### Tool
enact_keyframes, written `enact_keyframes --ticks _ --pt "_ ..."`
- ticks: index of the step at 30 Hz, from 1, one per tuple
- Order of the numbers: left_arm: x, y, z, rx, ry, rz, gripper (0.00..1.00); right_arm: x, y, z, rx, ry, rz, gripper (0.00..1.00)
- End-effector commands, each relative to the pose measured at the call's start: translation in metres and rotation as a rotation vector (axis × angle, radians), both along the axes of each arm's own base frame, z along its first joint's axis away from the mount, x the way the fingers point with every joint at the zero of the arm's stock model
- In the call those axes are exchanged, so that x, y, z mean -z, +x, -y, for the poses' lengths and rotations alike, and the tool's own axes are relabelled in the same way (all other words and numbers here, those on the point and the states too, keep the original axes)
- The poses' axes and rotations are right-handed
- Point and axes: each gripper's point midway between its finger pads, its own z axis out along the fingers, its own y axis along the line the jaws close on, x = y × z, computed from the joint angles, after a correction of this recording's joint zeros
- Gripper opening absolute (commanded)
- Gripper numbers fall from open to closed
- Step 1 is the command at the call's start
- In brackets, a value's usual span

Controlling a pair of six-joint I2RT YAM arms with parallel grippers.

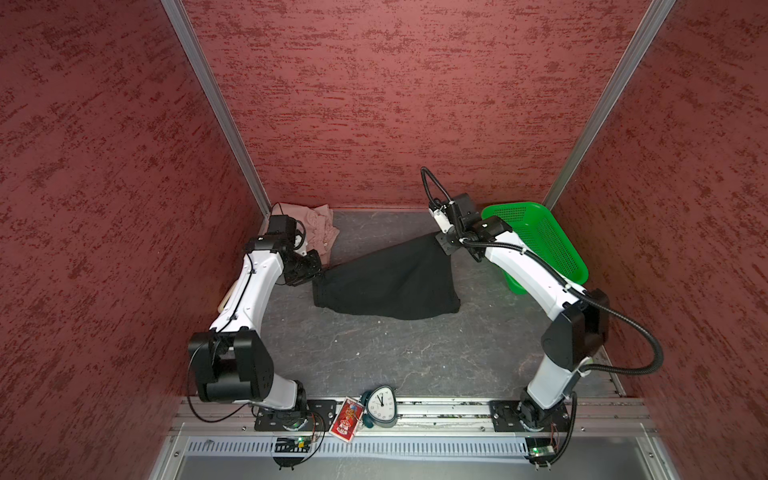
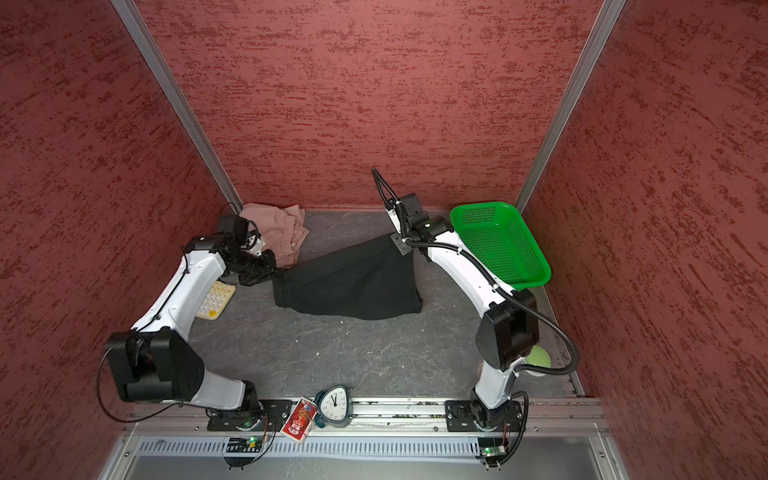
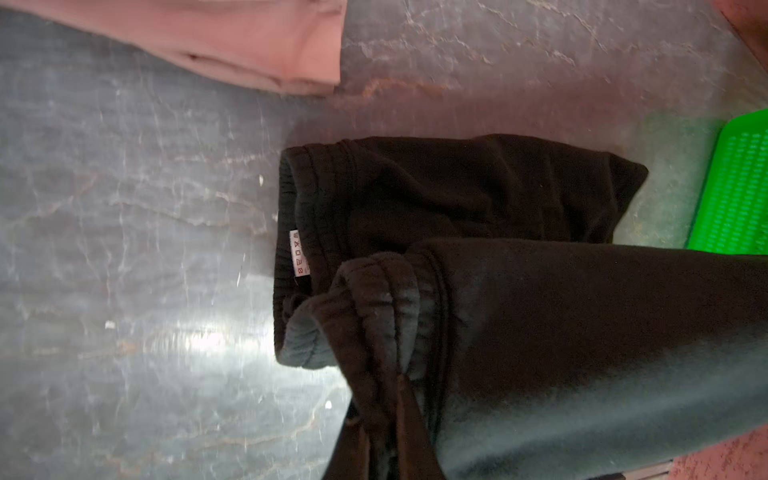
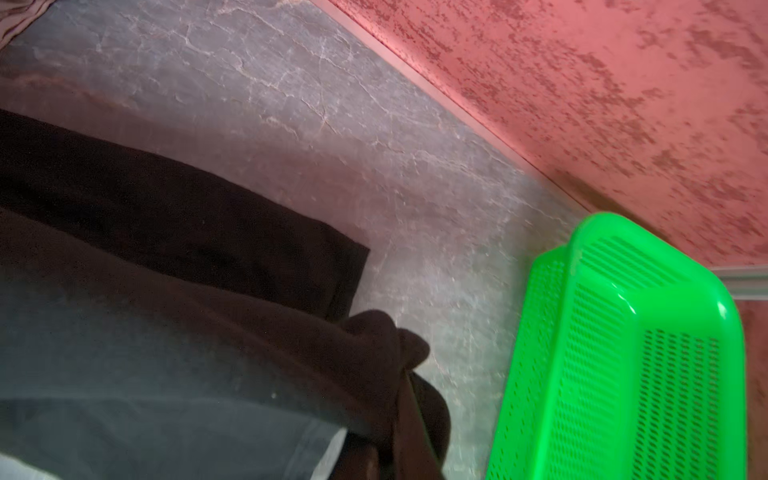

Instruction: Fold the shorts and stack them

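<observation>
Black shorts (image 1: 386, 282) hung stretched between both hands above the middle of the worktop (image 1: 374, 353), lower edge resting on it. The left hand (image 1: 319, 272) pinched the waistband end, the right hand (image 1: 441, 242) the opposite corner. Pink shorts (image 1: 318, 226) lay crumpled at the far left corner, green basket (image 1: 540, 241) far right.

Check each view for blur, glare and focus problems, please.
Both top views: sharp and evenly lit, but the black shorts read as a mass with almost no detail. Left wrist view: table smeared, with a glare patch; the shorts' nearest folds are soft. Right wrist view: near part of the shorts out of focus, basket oversaturated.
</observation>
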Motion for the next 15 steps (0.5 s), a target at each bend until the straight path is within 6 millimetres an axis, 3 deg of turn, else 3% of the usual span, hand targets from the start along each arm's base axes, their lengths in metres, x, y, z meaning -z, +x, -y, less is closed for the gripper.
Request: enact_keyframes --ticks 1,3,6,7,8,9,13,15 --pt "0.008 0.022 -0.012 0.013 0.033 0.009 0.01 0.001 0.028 0.010 0.002 -0.001 0.009 0.00" --pt "0.015 0.032 -0.014 0.011 0.034 0.000 0.03 0.016 0.041 0.009 -0.001 -0.001 -0.018 0.00" --pt "0.023 0.047 -0.018 0.003 0.037 0.010 0.21 0.038 0.057 0.002 -0.012 0.001 -0.053 0.00" --pt "0.024 0.052 -0.020 -0.003 0.035 0.014 0.40 0.045 0.063 -0.001 -0.014 0.006 -0.061 0.04" --pt "0.026 0.058 -0.023 -0.011 0.031 0.022 0.69 0.051 0.068 -0.004 -0.020 0.016 -0.067 0.17" --pt "0.027 0.064 -0.025 -0.019 0.027 0.031 0.97 0.055 0.072 -0.007 -0.026 0.026 -0.070 0.23" --pt "0.025 0.084 -0.036 -0.059 0.012 0.059 1.00 0.066 0.090 -0.014 -0.013 0.069 -0.069 0.60" --pt "0.014 0.092 -0.040 -0.073 -0.003 0.094 0.99 0.061 0.094 -0.018 -0.004 0.107 -0.059 0.72"
